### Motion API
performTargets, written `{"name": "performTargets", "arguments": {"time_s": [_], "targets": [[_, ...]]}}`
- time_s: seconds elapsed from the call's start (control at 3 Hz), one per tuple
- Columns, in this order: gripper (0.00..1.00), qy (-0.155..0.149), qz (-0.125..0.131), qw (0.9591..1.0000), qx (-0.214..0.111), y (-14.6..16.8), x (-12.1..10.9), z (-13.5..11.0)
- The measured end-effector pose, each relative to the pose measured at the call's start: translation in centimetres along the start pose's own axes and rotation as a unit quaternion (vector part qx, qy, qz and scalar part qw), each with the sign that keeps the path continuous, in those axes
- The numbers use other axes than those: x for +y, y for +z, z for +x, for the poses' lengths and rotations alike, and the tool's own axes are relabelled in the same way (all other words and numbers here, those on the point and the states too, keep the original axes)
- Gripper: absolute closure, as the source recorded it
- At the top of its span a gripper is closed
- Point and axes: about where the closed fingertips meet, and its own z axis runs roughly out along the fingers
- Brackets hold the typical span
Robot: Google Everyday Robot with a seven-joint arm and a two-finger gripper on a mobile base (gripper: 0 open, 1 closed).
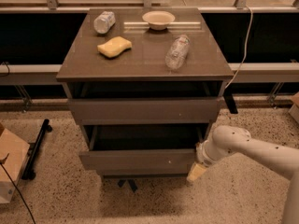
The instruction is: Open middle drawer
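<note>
The middle drawer (pixel 140 160) has a plain grey-brown front and stands pulled out from the cabinet (pixel 145 62), so its dark inside shows above the front. The taller top drawer front (pixel 145 110) sits above it, only slightly out. My gripper (pixel 196 171), pale yellow at the tip of the white arm (pixel 247 148), is at the lower right corner of the middle drawer front, just beside and below it. The lowest drawer is mostly hidden under the middle one.
On the cabinet top lie a yellow sponge (pixel 114 46), a white bowl (pixel 158 19) and two plastic bottles (pixel 177 52) (pixel 103 21). A cardboard box (pixel 10 164) and a black bar (pixel 36 148) are on the floor at left. A cable (pixel 240 59) hangs at right.
</note>
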Motion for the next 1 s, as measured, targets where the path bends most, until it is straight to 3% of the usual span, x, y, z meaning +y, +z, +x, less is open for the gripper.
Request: {"name": "performTargets", "arguments": {"time_s": [0.33, 1.0], "targets": [[0.43, -0.018, -0.027, 0.9995, 0.007, 0.14, 1.69, 1.22], [0.97, -0.018, -0.027, 0.9995, 0.007, -0.29, 1.69, 1.04]]}}
